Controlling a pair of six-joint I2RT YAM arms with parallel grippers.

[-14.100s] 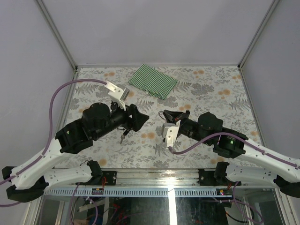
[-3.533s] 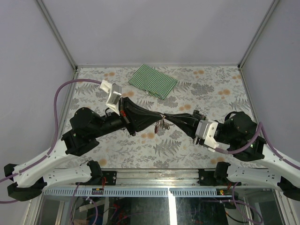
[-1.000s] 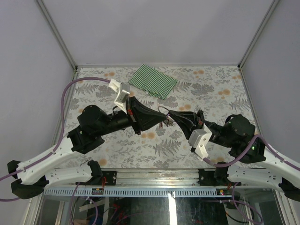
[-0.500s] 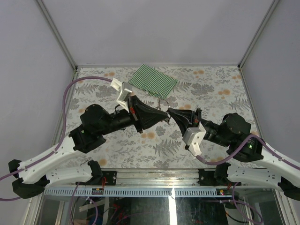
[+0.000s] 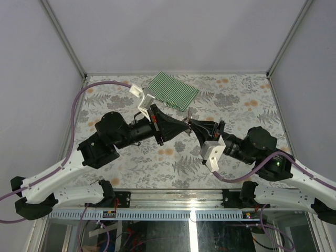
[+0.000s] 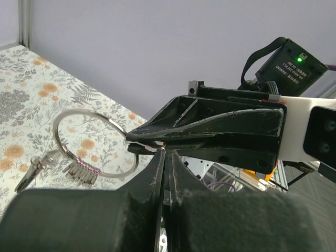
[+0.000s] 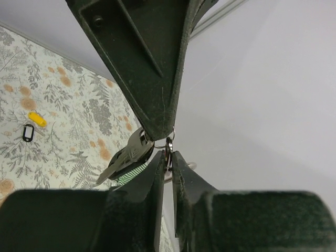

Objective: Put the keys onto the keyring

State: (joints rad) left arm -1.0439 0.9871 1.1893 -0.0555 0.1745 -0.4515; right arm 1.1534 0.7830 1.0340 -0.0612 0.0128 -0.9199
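My two grippers meet tip to tip in mid-air over the middle of the table. The left gripper (image 5: 185, 125) (image 6: 164, 153) is shut, pinching a thin wire ring from which a silver key (image 7: 126, 155) hangs. My right gripper (image 5: 192, 123) (image 7: 167, 156) stands nearly shut, with a thicker ring of the keyring (image 6: 54, 140) between its fingertips. The big ring carries a hanging bunch (image 6: 79, 170). A yellow tag (image 7: 37, 119) and a black tag (image 7: 28, 132) lie on the table below; I cannot make out their keys.
A green-and-white striped cloth (image 5: 171, 90) lies at the far middle of the flowered table (image 5: 236, 100). Grey walls close off the back and both sides. Both arms reach in from the near edge and cross the middle.
Over the last second both grippers have moved together, staying tip to tip. The left wrist has swung toward the middle.
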